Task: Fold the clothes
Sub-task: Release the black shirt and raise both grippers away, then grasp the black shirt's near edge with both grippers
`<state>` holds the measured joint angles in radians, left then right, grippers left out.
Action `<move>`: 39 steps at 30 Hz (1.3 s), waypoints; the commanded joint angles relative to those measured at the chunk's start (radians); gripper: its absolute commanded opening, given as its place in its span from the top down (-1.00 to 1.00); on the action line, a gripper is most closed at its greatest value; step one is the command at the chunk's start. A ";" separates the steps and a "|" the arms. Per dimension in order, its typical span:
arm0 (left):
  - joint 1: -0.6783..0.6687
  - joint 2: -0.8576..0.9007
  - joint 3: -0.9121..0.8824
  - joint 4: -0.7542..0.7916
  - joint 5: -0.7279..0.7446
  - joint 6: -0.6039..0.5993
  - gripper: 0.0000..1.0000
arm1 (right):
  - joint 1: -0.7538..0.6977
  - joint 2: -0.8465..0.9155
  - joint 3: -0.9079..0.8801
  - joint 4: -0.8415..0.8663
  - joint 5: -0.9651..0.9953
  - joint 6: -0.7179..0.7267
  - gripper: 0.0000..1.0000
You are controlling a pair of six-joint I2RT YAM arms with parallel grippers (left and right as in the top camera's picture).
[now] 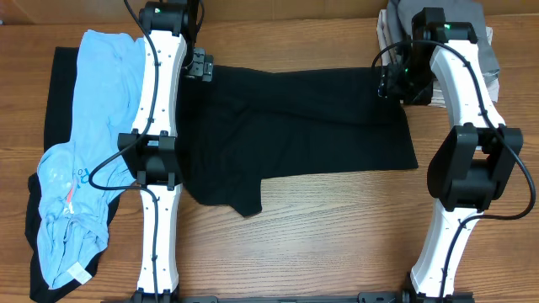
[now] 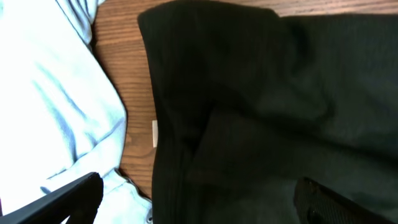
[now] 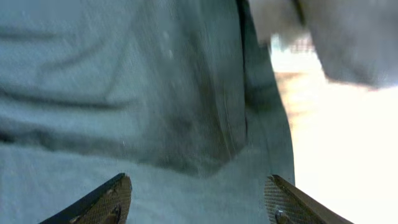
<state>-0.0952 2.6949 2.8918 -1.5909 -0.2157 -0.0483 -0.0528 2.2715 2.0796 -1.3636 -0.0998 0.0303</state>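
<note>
A black garment (image 1: 295, 126) lies spread flat across the middle of the table, with a flap hanging toward the front (image 1: 236, 198). My left gripper (image 1: 200, 66) hovers open over its far left corner; in the left wrist view the black cloth (image 2: 273, 112) fills the space between the fingers (image 2: 199, 199). My right gripper (image 1: 394, 82) is open over the garment's far right corner; in the right wrist view the cloth (image 3: 155, 93) looks washed-out grey between the fingers (image 3: 199, 199).
A light blue garment (image 1: 93, 143) lies on another black piece (image 1: 61, 93) at the left side, also in the left wrist view (image 2: 50, 99). A stack of folded grey clothes (image 1: 480, 42) sits at the far right behind the right arm.
</note>
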 commanded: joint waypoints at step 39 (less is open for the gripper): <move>-0.152 -1.042 -1.061 -0.023 0.168 -0.259 -0.98 | -0.007 -0.922 -0.616 -0.055 0.033 0.417 -0.53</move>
<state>-0.2161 1.6646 1.9850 -1.6463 -0.0654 -0.2409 -0.0547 1.3396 1.5669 -1.4647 -0.0605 0.4000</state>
